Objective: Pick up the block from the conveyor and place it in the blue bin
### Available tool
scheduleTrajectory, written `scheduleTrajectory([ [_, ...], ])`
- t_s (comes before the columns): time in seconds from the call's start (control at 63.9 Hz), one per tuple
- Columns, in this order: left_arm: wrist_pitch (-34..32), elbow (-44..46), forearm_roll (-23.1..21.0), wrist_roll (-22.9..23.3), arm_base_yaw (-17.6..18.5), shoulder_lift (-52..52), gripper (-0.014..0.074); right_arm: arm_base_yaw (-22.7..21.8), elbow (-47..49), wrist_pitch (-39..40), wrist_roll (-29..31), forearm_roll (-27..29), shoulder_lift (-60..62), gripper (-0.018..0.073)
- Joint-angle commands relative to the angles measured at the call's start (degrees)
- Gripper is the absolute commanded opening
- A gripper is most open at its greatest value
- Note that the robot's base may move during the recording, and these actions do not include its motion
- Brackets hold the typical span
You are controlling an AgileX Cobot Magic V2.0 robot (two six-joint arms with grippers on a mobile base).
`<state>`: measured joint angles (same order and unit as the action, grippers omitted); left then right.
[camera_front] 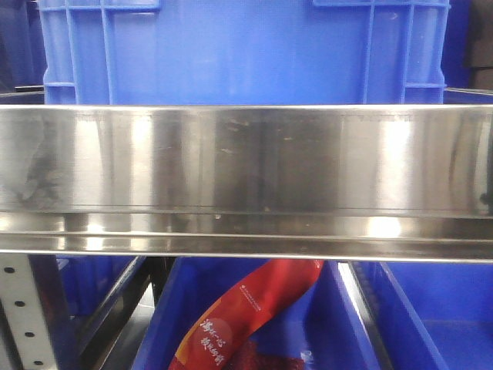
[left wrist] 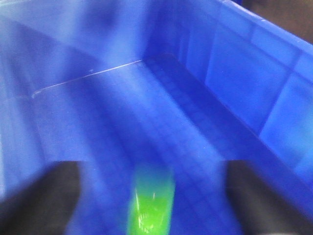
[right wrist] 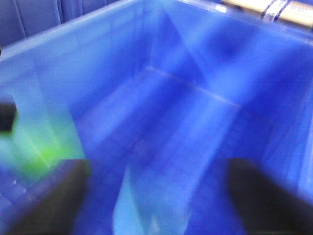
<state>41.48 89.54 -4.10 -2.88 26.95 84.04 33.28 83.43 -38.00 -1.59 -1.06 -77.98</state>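
Blur smeared both wrist views. A green block [left wrist: 150, 203] ran lengthwise away from the camera, midway between the left gripper [left wrist: 151, 196] and its widely parted fingers [left wrist: 41, 196], above the blue bin [left wrist: 234, 83] floor; grip contact was unclear. The right gripper [right wrist: 156, 196] stood wide open, empty, over blue walls. A steel rail [camera_front: 246, 181] blocked the front view above a red packet [camera_front: 239, 316].

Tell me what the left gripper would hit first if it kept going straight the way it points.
Probably the green object blurred between the left gripper's open fingers, then the blue bin floor; depth is unclear.
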Motion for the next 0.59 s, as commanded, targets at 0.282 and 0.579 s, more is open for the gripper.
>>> scheduleTrajectory([
  [0.282,1.2,0.6,-0.6,0.0,0.3,-6.3,0.0434,0.0,0.4,-1.5,0.3,0.2,6.7,0.0083],
  [0.579,6.6,-2.4,2.0,0.3,0.3,-17.5,-0.0110,0.0,-2.6,-2.6,0.3,0.2,18.0,-0.0160],
])
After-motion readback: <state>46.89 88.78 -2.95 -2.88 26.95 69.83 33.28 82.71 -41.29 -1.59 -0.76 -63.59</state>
